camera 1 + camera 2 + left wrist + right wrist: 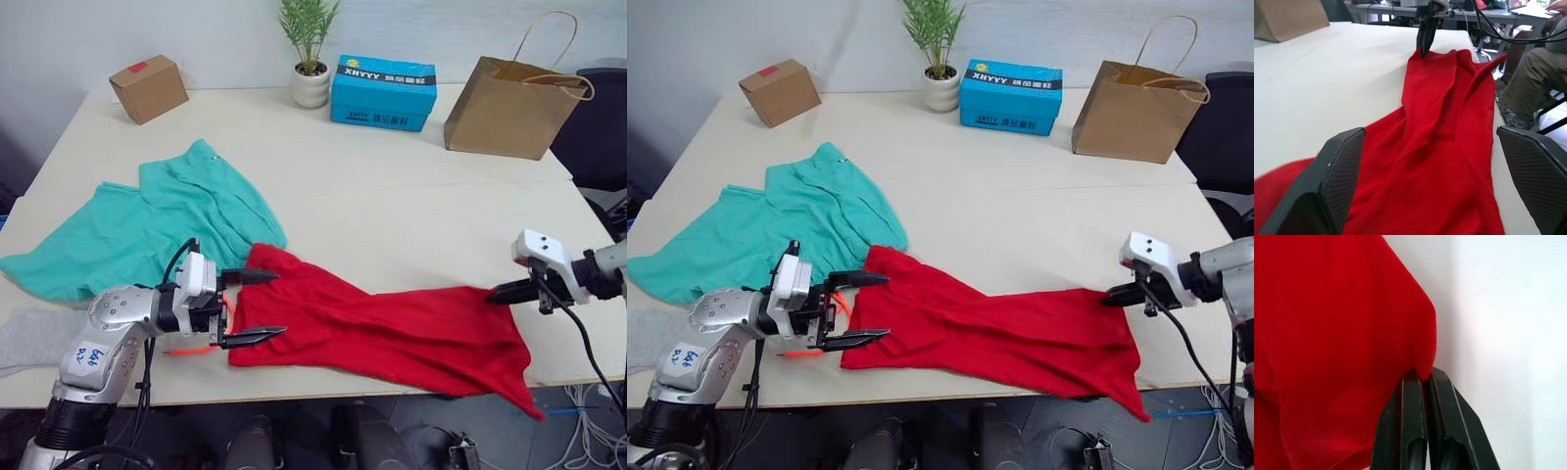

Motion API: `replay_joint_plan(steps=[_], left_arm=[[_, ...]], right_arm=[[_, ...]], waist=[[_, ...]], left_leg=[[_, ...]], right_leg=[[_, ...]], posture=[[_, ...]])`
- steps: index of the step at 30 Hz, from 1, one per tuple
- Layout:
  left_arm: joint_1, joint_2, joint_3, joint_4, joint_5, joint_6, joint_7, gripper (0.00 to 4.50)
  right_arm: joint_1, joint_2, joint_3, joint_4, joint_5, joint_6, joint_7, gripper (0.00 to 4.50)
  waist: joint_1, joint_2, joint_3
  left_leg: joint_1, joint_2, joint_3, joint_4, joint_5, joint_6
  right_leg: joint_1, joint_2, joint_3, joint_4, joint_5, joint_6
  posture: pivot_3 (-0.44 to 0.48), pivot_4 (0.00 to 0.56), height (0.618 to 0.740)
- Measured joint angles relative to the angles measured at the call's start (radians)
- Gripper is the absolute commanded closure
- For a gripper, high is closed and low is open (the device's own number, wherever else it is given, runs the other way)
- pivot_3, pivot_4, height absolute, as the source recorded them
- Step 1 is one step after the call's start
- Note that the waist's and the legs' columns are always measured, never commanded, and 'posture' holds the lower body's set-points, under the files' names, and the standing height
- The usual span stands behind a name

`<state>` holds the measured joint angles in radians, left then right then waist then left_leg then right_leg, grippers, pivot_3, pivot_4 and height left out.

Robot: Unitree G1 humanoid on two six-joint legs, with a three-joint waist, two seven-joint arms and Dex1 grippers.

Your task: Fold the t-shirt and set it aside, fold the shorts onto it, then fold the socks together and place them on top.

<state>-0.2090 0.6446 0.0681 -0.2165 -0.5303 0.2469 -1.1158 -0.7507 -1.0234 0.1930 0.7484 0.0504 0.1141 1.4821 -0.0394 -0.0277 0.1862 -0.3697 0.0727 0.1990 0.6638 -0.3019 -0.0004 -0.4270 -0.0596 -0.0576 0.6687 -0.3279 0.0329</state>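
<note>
While the shirt [392, 328] lies stretched across the worktop [392, 186], both grippers sit at its ends.
Left gripper [257, 306] spread at lower left; right gripper [498, 291] pinches the shirt's edge at right.

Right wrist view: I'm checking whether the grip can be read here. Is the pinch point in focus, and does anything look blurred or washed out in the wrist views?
Right wrist view: the fingers and the pinched edge of the t-shirt are sharp, the table washed out. Left wrist view: the near fingers are soft, the t-shirt clear.
</note>
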Motion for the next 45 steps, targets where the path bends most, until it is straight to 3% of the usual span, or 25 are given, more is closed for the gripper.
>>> replay_joint_plan(steps=[6, 16, 19, 24, 28, 30, 33, 36, 38, 41, 45], left_arm=[[-0.053, -0.031, 0.000, 0.066, 0.066, -0.038, 0.082, 0.00], [-0.062, -0.062, -0.007, 0.076, 0.085, -0.042, 0.130, 0.00], [-0.062, -0.063, -0.009, 0.076, 0.085, -0.041, 0.130, 0.00], [-0.062, -0.059, -0.009, 0.075, 0.083, -0.032, 0.125, 0.00], [-0.047, -0.053, 0.004, 0.073, 0.062, -0.018, 0.110, 0.00], [-0.032, -0.052, 0.010, 0.066, 0.047, -0.022, 0.088, 0.00], [0.002, -0.041, 0.007, 0.043, 0.033, -0.026, 0.053, 0.00], [0.039, -0.026, -0.020, 0.006, 0.026, -0.020, 0.020, 0.00], [0.046, -0.032, -0.045, -0.011, 0.028, -0.020, 0.017, 0.00], [0.049, -0.048, -0.083, -0.013, 0.046, -0.019, 0.028, 0.00], [0.043, -0.059, -0.129, -0.013, 0.088, -0.019, 0.051, 0.00]], right_arm=[[-0.221, 0.085, 0.001, 0.353, -0.137, -0.284, -0.235, 4.49], [-0.272, 0.117, -0.015, 0.495, -0.198, -0.349, -0.300, 4.49], [-0.272, 0.117, -0.057, 0.495, -0.174, -0.344, -0.263, 3.81], [-0.227, 0.067, -0.124, 0.444, -0.126, -0.355, -0.203, 2.09], [-0.092, -0.041, -0.251, 0.314, -0.007, -0.306, -0.114, 0.65], [0.073, -0.058, -0.369, 0.103, 0.118, -0.202, -0.092, 0.03], [0.376, -0.023, -0.515, -0.270, 0.274, -0.019, -0.116, 0.14], [0.671, 0.112, -0.614, -0.685, 0.428, 0.154, -0.209, 1.05], [0.809, 0.172, -0.623, -0.858, 0.460, 0.181, -0.244, 1.75], [0.949, 0.247, -0.620, -1.015, 0.441, 0.161, -0.316, 2.85], [1.003, 0.318, -0.608, -1.015, 0.349, 0.095, -0.440, 4.27]], waist=[[-0.013, 0.001, 0.000], [-0.017, 0.001, 0.001], [-0.017, 0.001, 0.001], [-0.013, 0.002, 0.001], [-0.003, 0.002, 0.001], [-0.001, 0.002, 0.001], [-0.002, 0.003, 0.001], [0.003, 0.003, 0.000], [0.010, 0.004, 0.000], [0.014, 0.003, -0.001], [0.012, 0.002, -0.002]], left_leg=[[-0.001, 0.000, 0.001, -0.002, 0.000, -0.001], [-0.001, 0.000, 0.001, -0.001, 0.000, -0.001], [-0.001, 0.000, 0.001, -0.001, 0.000, -0.001], [-0.001, 0.000, 0.001, -0.001, 0.000, -0.001], [-0.001, 0.000, 0.001, -0.001, 0.000, -0.001], [0.000, 0.001, 0.000, -0.001, -0.001, -0.001], [0.000, 0.002, -0.001, -0.001, -0.001, -0.002], [0.000, 0.003, -0.001, -0.002, -0.001, -0.004], [0.001, 0.002, -0.001, -0.002, -0.001, -0.004], [0.001, 0.001, -0.002, -0.002, -0.001, -0.002], [0.001, -0.001, -0.001, -0.002, -0.001, -0.001]], right_leg=[[-0.001, 0.000, 0.001, -0.001, 0.000, 0.000], [-0.001, 0.000, 0.001, 0.001, 0.000, 0.000], [-0.001, 0.000, 0.001, 0.001, 0.000, 0.000], [-0.002, 0.000, 0.001, 0.001, 0.000, 0.000], [-0.001, 0.000, 0.001, 0.000, 0.000, 0.000], [0.000, 0.000, 0.001, 0.000, 0.000, 0.000], [0.000, 0.002, 0.002, 0.000, 0.000, 0.000], [0.000, 0.003, 0.002, 0.000, 0.000, 0.000], [0.001, 0.003, 0.003, 0.000, 0.000, 0.000], [0.002, 0.003, 0.003, -0.001, 0.001, 0.002], [0.002, 0.002, 0.004, -0.002, 0.001, 0.003]], posture=[[0.000, 0.150, 0.740], [0.000, 0.150, 0.740], [0.000, 0.150, 0.740], [0.000, 0.150, 0.740], [0.000, 0.150, 0.740], [0.000, 0.150, 0.740], [0.000, 0.150, 0.740], [0.000, 0.150, 0.740], [0.000, 0.150, 0.740], [0.000, 0.150, 0.740], [0.000, 0.150, 0.740]])
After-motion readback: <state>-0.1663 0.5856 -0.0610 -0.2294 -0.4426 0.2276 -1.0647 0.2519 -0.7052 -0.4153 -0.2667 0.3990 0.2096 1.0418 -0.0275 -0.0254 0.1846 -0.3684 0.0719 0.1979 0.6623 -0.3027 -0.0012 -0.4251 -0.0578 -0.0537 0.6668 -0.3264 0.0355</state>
